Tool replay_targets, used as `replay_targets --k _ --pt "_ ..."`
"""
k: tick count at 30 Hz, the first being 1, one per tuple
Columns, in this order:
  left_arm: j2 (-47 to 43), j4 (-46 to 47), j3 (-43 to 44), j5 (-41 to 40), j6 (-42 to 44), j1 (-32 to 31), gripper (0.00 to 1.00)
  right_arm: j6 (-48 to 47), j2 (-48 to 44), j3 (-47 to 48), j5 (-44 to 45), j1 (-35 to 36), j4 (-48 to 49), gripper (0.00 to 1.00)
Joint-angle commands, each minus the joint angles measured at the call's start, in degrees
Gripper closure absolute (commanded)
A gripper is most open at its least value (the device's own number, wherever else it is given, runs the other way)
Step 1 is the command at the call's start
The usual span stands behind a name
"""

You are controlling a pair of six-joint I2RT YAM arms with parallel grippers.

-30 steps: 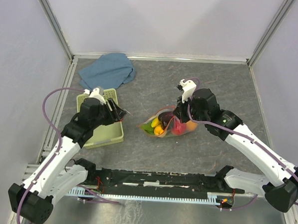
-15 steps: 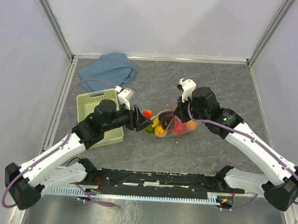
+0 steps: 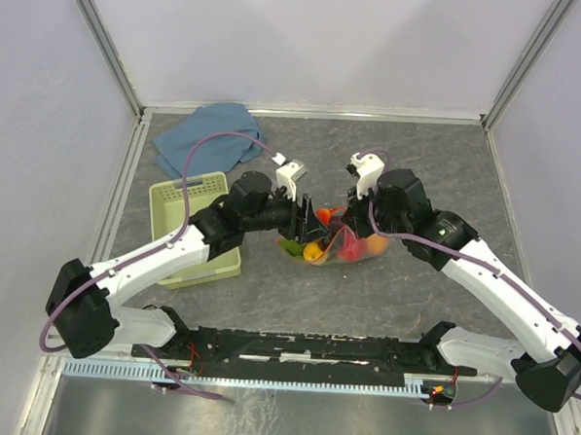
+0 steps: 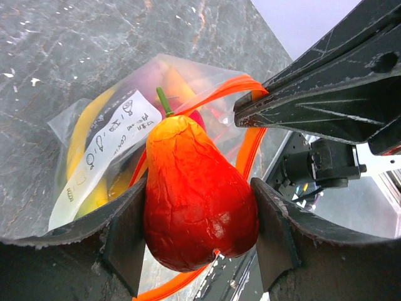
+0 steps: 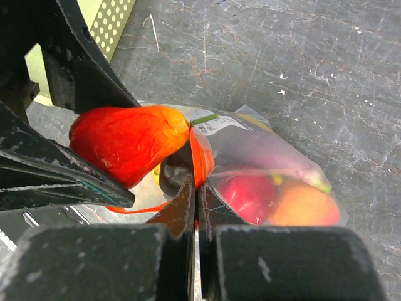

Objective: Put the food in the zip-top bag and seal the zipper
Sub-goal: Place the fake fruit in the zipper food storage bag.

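Slippage threatens: right gripper [image 5: 194, 191] pinches shut on the zipper [image 5: 202, 157], holding the zip-top bag [image 5: 269, 147] open at the middle of the desk [image 3: 268, 275]; left gripper [image 4: 199, 241] clamps a red-orange fruit [image 4: 191, 188] at its mouth; a snag on the rim could spill it.

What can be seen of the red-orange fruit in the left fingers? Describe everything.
The fruit is pear-shaped, deep red at its wide end fading to orange at the narrow one, with wrinkled, glossy skin like soft plastic. The left fingers clamp its wide sides, holding it aloft. Its narrow end points at the bag's open mouth, edged by the orange zipper.
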Motion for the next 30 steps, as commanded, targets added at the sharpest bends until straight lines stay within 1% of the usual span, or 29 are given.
replay_targets --k 1,5,10,14,20,23,27,30 --pt "-0.2 2.7 2.1 4.7 3.7 -1.1 0.55 -0.8 -1.9 1.6 0.0 0.3 2.9 0.98" --pt "-6.0 2.4 -1.1 1.4 4.2 -1.3 0.55 -0.7 -2.1 1.2 1.9 0.3 2.9 0.98" --pt "-9.4 2.4 -3.8 3.6 5.2 -1.4 0.55 -0.9 -1.7 1.3 2.9 0.3 3.0 0.98" --pt "-7.4 2.5 -3.0 6.4 6.2 -1.7 0.55 -1.0 -1.7 1.2 2.3 0.3 3.5 0.98" --pt "-1.5 2.1 -0.7 7.2 8.1 -2.2 0.55 -1.5 -2.3 0.9 1.4 0.3 3.3 0.98" --pt "0.5 0.8 1.0 5.1 9.8 -2.2 0.55 -2.0 -2.9 0.8 0.7 0.3 3.2 0.98" --pt "0.7 -0.3 2.0 2.7 11.9 -2.2 0.55 -2.8 -4.0 0.1 -0.6 0.3 3.2 0.98" --pt "1.0 -0.3 2.8 0.8 12.0 -2.2 0.55 -3.2 -4.5 -0.6 -1.8 0.2 3.3 0.98"
